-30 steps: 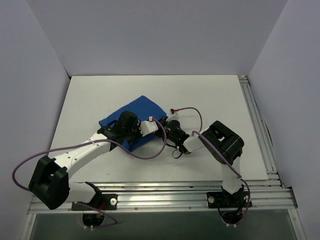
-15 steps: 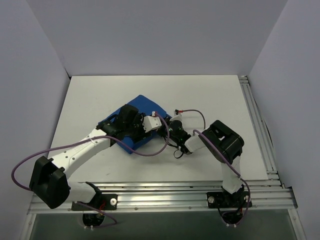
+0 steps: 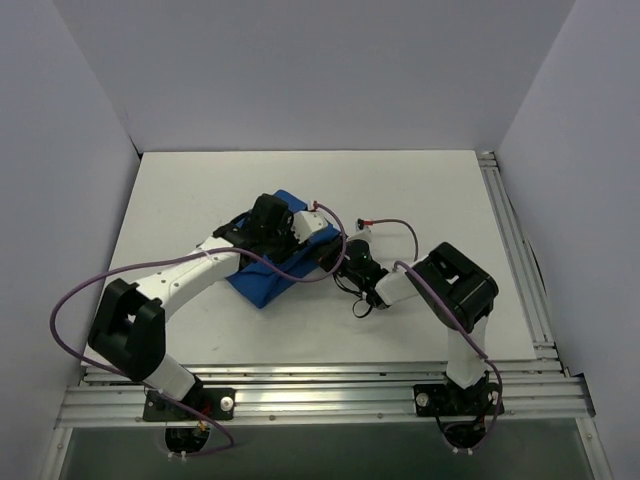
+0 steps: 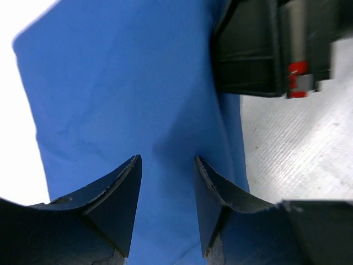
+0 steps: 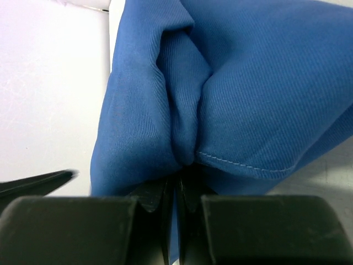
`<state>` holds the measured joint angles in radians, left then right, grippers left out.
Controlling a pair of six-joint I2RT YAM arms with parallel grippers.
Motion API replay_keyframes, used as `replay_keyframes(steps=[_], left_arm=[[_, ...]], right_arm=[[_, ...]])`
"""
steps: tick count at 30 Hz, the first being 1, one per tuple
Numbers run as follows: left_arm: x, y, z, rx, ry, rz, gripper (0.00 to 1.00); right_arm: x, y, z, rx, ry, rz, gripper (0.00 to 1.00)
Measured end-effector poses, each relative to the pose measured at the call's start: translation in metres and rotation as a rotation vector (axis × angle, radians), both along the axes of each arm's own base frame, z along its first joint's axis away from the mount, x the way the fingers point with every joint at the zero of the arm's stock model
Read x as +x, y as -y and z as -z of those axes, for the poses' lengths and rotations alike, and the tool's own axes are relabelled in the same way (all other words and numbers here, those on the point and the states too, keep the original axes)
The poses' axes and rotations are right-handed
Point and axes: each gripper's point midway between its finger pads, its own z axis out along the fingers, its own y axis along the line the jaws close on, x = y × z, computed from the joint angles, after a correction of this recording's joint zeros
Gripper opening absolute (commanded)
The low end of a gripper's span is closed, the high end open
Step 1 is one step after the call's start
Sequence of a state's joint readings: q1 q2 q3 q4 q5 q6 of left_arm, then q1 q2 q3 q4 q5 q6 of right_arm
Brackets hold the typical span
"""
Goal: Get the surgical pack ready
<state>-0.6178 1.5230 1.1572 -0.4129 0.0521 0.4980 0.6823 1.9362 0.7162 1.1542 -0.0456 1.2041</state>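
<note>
Surgical pack's blue drape (image 3: 262, 288) seems mid-wrap: right tool (image 5: 175, 190) clamps a fold, left tool (image 4: 165, 182) hovers apart, likely needing a fresh grip.

the parcel (image 3: 258, 285) is lying on the bench (image 3: 430, 190), near the middle. the left tool (image 4: 165, 165) is hanging over the top of the parcel, its two fingers standing apart. the right tool (image 5: 175, 190) is sitting at the parcel's right edge, pinching a fold of its cloth. the arms are reaching in from the near edge of the bench.
</note>
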Motion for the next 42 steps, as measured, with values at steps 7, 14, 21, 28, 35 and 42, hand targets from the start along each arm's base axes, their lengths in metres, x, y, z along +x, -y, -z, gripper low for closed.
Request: replay_keyframes(steps=[7,14,21,28,35,42], left_arm=[[-0.006,-0.008,0.04,0.071,-0.064,-0.007,0.51],[-0.012,-0.011,0.056,0.086,-0.069,0.01,0.51],[-0.013,-0.01,0.062,0.09,-0.058,0.025,0.51],[-0.015,-0.012,0.061,0.085,-0.047,0.028,0.52],[-0.022,-0.016,0.06,0.09,-0.04,0.043,0.52],[-0.028,-0.02,0.061,0.09,-0.018,0.061,0.51]], right_arm=[[-0.014,0.013,-0.002,-0.022,-0.01,0.002,0.0],[-0.043,0.038,-0.02,-0.174,0.002,-0.06,0.04],[-0.019,0.056,-0.064,-0.249,0.098,-0.082,0.04],[0.032,0.017,-0.073,-0.271,0.175,-0.183,0.04],[0.035,0.016,-0.01,-0.324,0.07,-0.212,0.0],[0.047,0.049,-0.008,-0.314,0.072,-0.145,0.0]])
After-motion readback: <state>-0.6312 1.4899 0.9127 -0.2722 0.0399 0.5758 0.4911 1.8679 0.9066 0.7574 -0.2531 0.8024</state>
